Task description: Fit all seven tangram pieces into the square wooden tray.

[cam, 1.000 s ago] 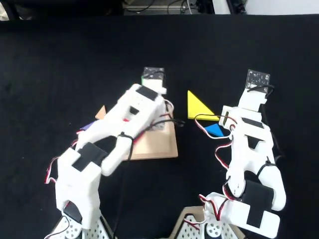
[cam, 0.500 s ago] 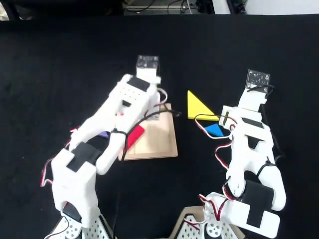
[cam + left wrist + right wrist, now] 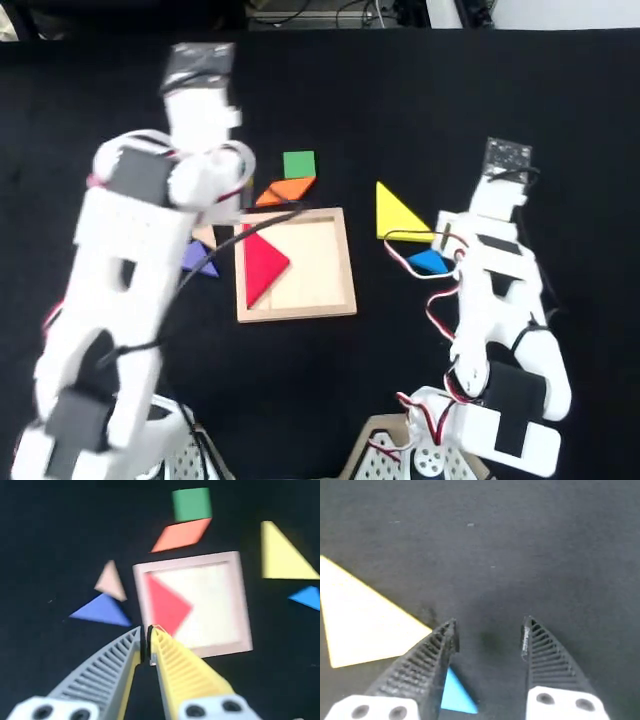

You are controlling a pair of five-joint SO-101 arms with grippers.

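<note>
High view: red triangle [image 3: 260, 265] lies in the wooden tray [image 3: 296, 314]; the other six lie loose on the bench [image 3: 450, 120]. Right gripper [image 3: 489, 635], fingers wide and empty, hangs just beside blue triangle [image 3: 455, 697] and yellow triangle [image 3: 360, 625], so it is likely the nearer arm for those. Left gripper [image 3: 146, 640] held high, fingers closed on nothing.

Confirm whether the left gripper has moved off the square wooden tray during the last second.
Yes. The left gripper, shut, lifted off the square wooden tray and swung to its left in the high view.

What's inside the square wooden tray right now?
Just the red triangle, lying flat against the left side of the tray; the remaining floor is bare wood. Whatever is beneath the triangle is covered.
</note>
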